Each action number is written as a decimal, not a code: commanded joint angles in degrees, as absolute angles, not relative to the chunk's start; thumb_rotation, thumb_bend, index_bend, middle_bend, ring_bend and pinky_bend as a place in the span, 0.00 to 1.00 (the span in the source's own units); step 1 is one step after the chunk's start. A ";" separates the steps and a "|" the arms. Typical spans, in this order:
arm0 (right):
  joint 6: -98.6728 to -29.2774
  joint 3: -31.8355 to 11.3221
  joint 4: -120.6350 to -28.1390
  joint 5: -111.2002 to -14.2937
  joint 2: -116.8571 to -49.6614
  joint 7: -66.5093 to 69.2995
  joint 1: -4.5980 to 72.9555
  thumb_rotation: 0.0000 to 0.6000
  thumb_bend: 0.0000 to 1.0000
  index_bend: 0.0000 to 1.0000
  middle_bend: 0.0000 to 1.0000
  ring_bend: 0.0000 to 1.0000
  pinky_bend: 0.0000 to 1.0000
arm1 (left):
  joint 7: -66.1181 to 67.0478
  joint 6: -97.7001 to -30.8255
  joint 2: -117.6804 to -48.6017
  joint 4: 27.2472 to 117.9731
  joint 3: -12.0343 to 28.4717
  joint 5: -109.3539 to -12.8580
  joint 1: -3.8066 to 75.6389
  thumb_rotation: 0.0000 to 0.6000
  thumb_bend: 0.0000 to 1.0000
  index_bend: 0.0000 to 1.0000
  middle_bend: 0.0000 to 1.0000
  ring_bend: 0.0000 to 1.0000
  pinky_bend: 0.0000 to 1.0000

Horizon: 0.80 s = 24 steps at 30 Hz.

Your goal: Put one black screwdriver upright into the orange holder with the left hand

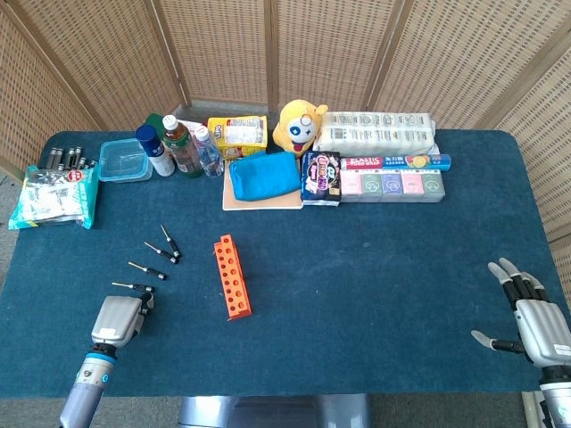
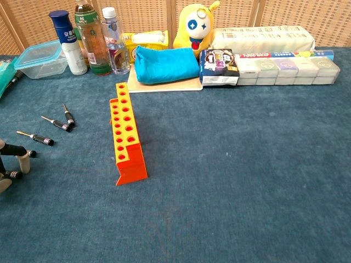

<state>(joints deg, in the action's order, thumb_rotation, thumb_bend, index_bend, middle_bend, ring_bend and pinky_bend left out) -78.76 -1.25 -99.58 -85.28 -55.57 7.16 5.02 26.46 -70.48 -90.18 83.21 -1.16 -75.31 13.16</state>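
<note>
Several black screwdrivers lie flat on the blue cloth left of the orange holder [image 1: 232,276] [image 2: 126,139]. The nearest screwdriver [image 1: 134,286] lies at my left hand's fingers; four others [image 1: 145,269] [image 1: 169,242] lie further back. The hand holds nothing, and its fingers [image 2: 21,161] show apart at the chest view's left edge, close to a black handle [image 2: 24,152]. Whether they touch it is unclear. The holder stands with its holes up and nothing in them. My right hand [image 1: 533,323] hovers spread at the table's front right.
Along the back stand bottles [image 1: 178,147], a clear plastic box [image 1: 123,160], a blue pouch [image 1: 264,175] on a board, a yellow plush toy [image 1: 298,127], snack packs and boxes [image 1: 393,178]. A packet [image 1: 55,194] lies at the far left edge.
</note>
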 commanded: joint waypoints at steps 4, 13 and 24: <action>-78.75 -1.21 -99.59 -85.38 -55.49 7.40 5.02 0.86 0.00 0.01 0.02 0.11 0.06 | 26.71 -70.35 -90.51 83.00 -1.23 -75.22 13.18 1.00 0.43 0.46 1.00 1.00 1.00; -78.53 -1.16 -99.53 -85.36 -55.37 7.54 5.11 0.87 0.00 0.01 0.02 0.11 0.06 | 27.28 -70.28 -90.94 82.67 -1.14 -74.78 13.17 1.00 0.47 0.55 1.00 1.00 1.00; -78.27 -1.04 -99.67 -85.30 -55.26 7.37 5.16 0.87 0.00 0.01 0.02 0.11 0.06 | 26.65 -71.14 -89.96 83.84 -1.03 -75.35 12.99 1.00 0.47 0.56 1.00 1.00 1.00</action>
<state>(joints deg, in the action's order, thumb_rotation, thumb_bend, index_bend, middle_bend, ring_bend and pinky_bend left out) -78.26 -1.04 -99.67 -85.30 -55.26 7.36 5.16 26.74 -71.03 -90.08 83.72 -1.03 -75.25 13.02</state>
